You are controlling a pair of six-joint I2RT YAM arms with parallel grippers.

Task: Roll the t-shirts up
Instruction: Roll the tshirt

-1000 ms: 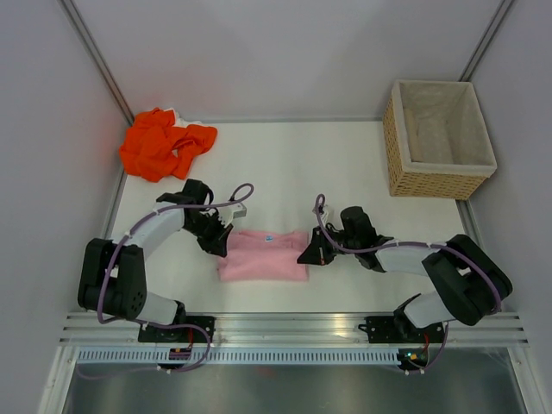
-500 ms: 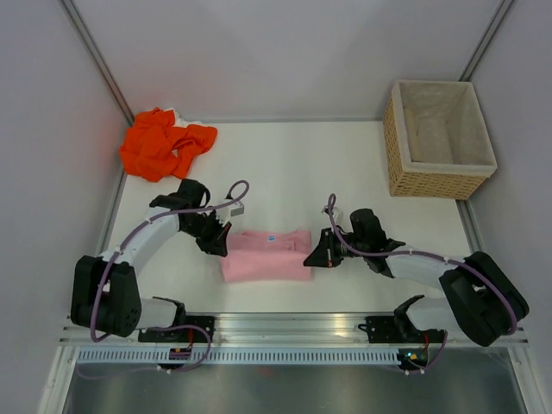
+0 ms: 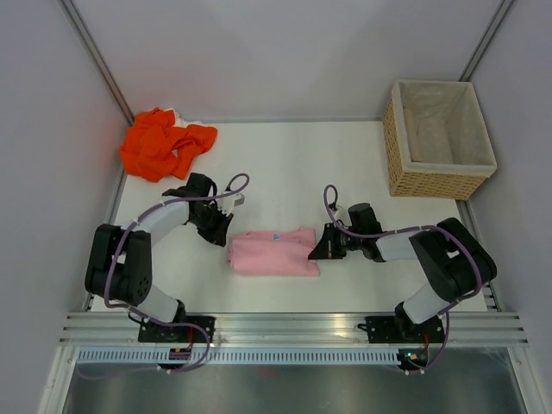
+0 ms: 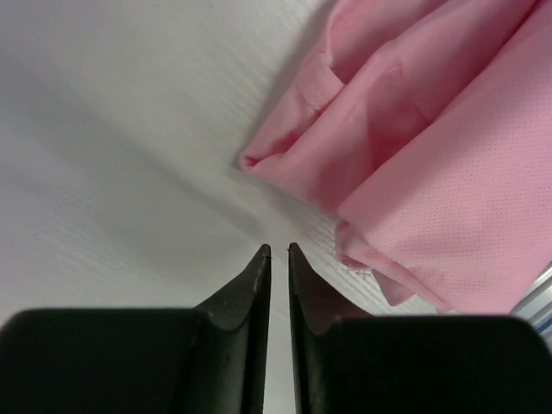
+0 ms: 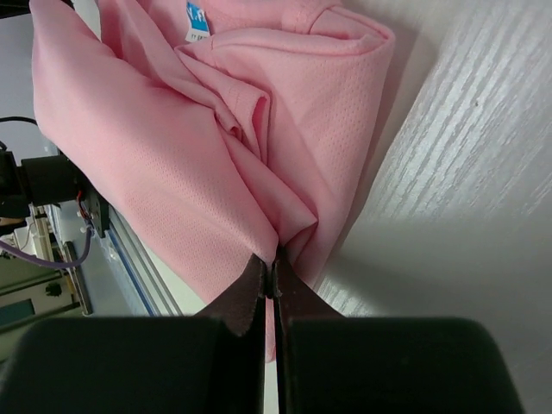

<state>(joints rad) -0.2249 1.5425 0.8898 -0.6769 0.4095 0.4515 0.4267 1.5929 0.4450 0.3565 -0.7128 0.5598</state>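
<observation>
The pink t-shirt (image 3: 272,254), folded at near centre of the table (image 3: 345,164), is light, limp cloth best pinched at a doubled edge: the right gripper (image 5: 274,259) clamps its right-end fold, and the left gripper (image 4: 278,250) stands narrowly parted, empty, beside its left end (orange t-shirt (image 3: 164,142): crumpled, far-left corner).

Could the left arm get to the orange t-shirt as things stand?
Probably yes: the left gripper holds nothing, jaws slightly apart beside the pink t-shirt, and only bare table lies between it and the orange t-shirt.
</observation>
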